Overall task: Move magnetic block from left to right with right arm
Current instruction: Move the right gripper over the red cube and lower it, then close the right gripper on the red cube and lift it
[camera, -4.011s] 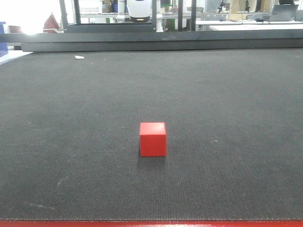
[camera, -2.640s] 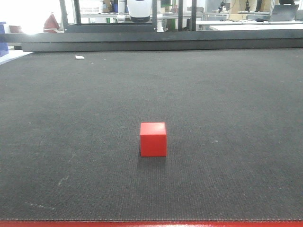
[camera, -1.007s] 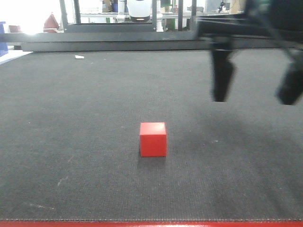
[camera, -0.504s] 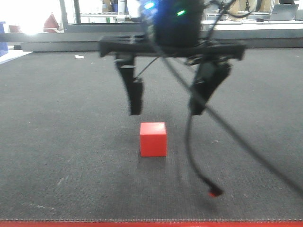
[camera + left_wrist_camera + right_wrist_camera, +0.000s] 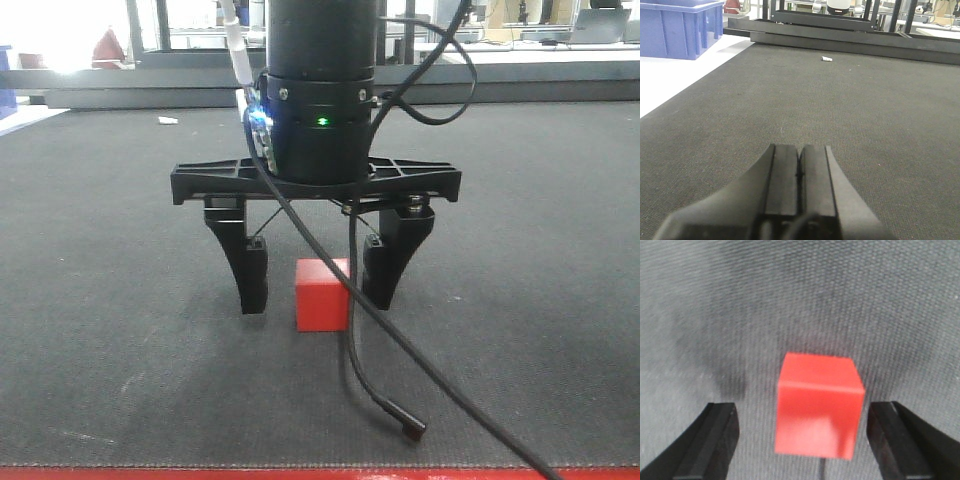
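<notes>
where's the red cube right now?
Front view: the red cube sits on the dark mat near the centre, between the open fingers of the right gripper; the wrist view shows gaps on both sides.

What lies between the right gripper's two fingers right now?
The red magnetic block, resting on the dark mat, stands between the fingers of the open right gripper, touching neither; the right wrist view shows it best.
</notes>
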Controlling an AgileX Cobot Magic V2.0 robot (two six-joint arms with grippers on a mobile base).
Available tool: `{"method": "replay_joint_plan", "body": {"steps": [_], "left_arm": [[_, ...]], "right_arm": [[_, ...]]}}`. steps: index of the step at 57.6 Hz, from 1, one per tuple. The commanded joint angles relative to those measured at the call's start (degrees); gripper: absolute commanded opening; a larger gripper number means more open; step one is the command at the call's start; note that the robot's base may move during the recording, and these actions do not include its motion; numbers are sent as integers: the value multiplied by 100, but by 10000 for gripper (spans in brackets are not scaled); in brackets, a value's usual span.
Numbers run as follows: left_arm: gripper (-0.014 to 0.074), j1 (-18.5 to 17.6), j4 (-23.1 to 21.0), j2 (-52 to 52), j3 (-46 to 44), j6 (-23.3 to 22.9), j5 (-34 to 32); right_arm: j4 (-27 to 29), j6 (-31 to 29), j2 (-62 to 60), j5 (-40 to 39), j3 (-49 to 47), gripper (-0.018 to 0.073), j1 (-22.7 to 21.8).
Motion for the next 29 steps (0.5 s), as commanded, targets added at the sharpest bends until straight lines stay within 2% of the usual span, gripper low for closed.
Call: {"method": "replay_joint_plan", "body": {"steps": [1,29], "left_arm": [[-117,0,-16,-54,48,-10,-482],[-117,0,-16,-54,48,-10,-482]], "right_arm": [[-4,75,-310,-86,-185,624,-116],[-4,70,-219,-78,-185,624,-131]]}}
